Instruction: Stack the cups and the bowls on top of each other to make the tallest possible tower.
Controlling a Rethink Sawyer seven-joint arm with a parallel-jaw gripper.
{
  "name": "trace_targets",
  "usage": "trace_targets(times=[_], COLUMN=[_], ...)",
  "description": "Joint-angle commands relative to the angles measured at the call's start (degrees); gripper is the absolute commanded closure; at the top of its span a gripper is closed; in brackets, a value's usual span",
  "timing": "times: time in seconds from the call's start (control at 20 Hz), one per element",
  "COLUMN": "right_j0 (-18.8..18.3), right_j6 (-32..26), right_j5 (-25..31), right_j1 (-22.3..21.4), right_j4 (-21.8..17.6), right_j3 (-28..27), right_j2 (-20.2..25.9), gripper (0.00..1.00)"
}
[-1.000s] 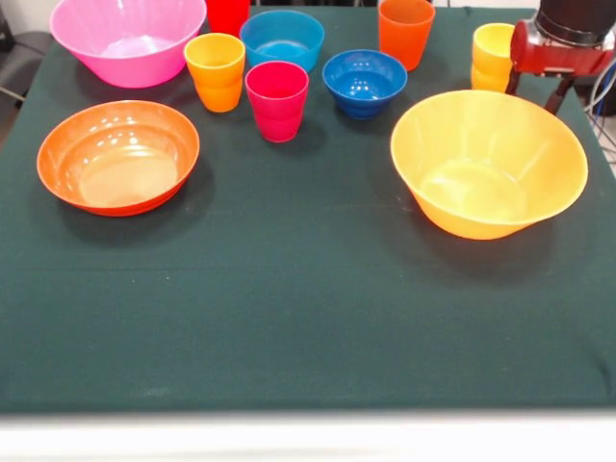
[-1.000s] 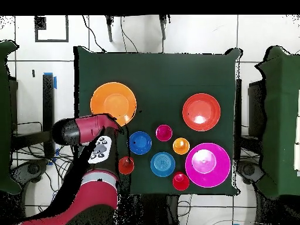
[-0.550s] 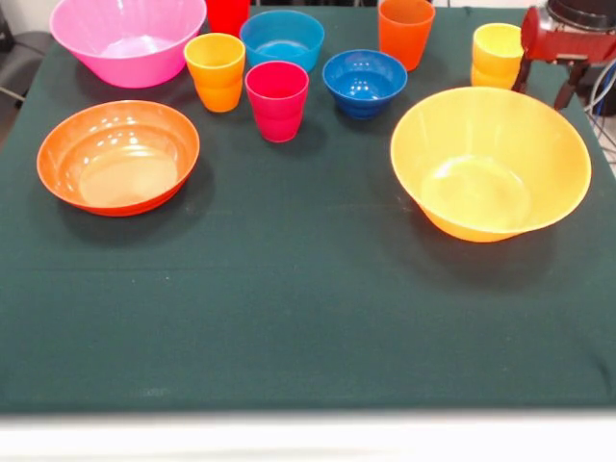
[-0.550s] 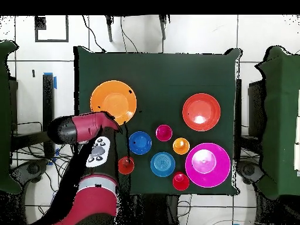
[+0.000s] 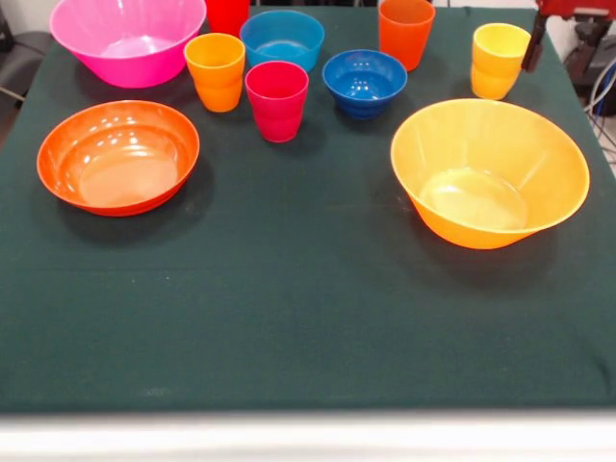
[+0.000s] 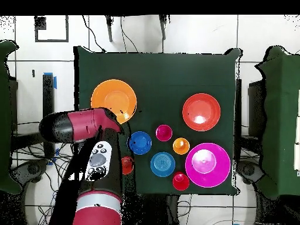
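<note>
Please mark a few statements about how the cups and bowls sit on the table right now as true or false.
1. The big yellow-orange bowl is empty. True.
2. The red-pink cup sits inside the pink bowl. False: it stands on the cloth, apart from that bowl.
3. The small dark blue bowl stands between the red-pink cup and the orange cup. True.
4. The orange-red bowl is stacked on the light blue bowl. False: both rest on the table separately.

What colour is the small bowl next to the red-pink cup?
Dark blue; the small bowl shows best in the front view.
</note>
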Motion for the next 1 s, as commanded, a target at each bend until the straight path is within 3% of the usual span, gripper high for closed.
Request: trace_targets(times=[0.05,0.75,1.0], right_j0=[-3.0,-6.6,-7.9], right_j6=[1.6,-4.6,-5.0], right_j5=[4.6,3.2,1.9], right_j1=[-0.4,-0.2,2.3], right_j4=[-1.2,-6.8,-8.5], right_j3=[3.7,2.9,0.9], right_j2=[3.9,4.4,5.5], gripper=[0.00,0.00,0.00])
